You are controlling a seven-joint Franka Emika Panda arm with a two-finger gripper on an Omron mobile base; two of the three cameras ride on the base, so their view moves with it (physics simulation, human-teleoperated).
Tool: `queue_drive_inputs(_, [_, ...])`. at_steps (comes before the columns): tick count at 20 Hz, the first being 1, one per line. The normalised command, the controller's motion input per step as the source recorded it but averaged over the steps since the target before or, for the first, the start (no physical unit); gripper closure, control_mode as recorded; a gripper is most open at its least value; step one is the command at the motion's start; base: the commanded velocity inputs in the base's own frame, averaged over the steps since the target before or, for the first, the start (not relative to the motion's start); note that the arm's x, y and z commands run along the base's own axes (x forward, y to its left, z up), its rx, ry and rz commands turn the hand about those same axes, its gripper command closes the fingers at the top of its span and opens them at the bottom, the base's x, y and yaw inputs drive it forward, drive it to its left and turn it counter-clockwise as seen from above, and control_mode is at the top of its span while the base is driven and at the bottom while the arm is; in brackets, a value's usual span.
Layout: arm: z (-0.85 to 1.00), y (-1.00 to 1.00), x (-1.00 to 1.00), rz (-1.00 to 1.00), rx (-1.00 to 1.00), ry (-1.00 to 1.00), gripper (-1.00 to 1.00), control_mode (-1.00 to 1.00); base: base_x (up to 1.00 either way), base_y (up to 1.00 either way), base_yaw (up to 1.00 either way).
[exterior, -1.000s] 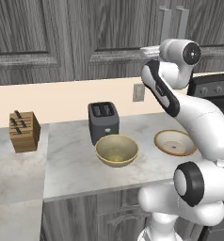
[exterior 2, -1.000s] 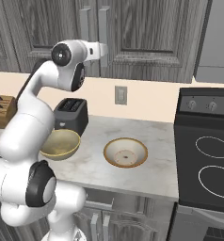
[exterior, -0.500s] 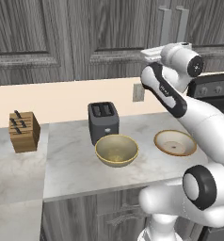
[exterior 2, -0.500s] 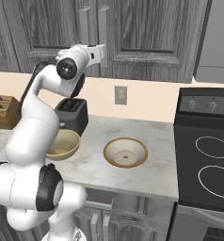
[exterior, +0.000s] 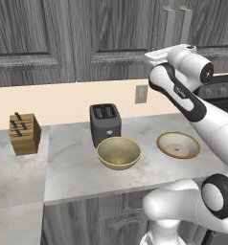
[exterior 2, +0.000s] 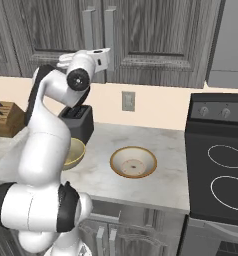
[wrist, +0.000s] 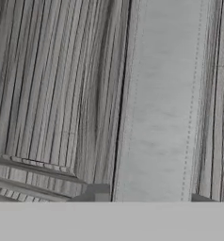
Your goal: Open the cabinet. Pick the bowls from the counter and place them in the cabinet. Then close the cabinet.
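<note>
The cabinet [exterior: 111, 38] hangs over the counter [exterior: 73, 162] with its left door just starting to open. My gripper [wrist: 149, 196] is raised against the doors and its two fingertips press the sides of a grey bar handle [wrist: 161, 103], shut on it near the lower end. In the right base view the hand [exterior 2: 105, 56] sits at the foot of the paired handles [exterior 2: 109, 25]. The deep olive-yellow bowl [exterior: 118, 153] stands in front of the toaster. To its right lies the shallower tan-rimmed bowl [exterior: 178, 145] [exterior 2: 133, 162]. My arm partly hides the olive bowl [exterior 2: 75, 152] in the right base view.
A black toaster [exterior: 105, 124] stands at the back of the counter, and a wooden knife block [exterior: 24, 134] sits far left. A wall outlet [exterior: 141, 94] is behind the bowls. The black stovetop [exterior 2: 216, 165] adjoins the counter on the right.
The hand has pulled back a little with the cabinet door and the fingers have drawn together onto the handle. The bowls have not moved.
</note>
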Motion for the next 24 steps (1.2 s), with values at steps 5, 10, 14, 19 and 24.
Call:
queue_drive_inputs(5, [0.34,1.0,-0.37,0.06,0.0,0.48,1.0,-1.0,0.0,0.0,0.0])
queue_drive_inputs(10, [0.38,1.0,-0.9,0.0,0.0,0.46,1.0,-1.0,0.0,0.0,0.0])
queue_drive_inputs(14, [0.49,1.0,-1.0,0.0,0.0,0.47,1.0,-1.0,0.0,0.0,0.0])
queue_drive_inputs(19, [0.47,1.0,-1.0,0.0,0.0,0.46,1.0,-1.0,0.0,0.0,0.0])
queue_drive_inputs(24, [-0.15,1.0,-1.0,-0.01,-0.05,0.16,1.0,-1.0,0.0,0.0,0.0])
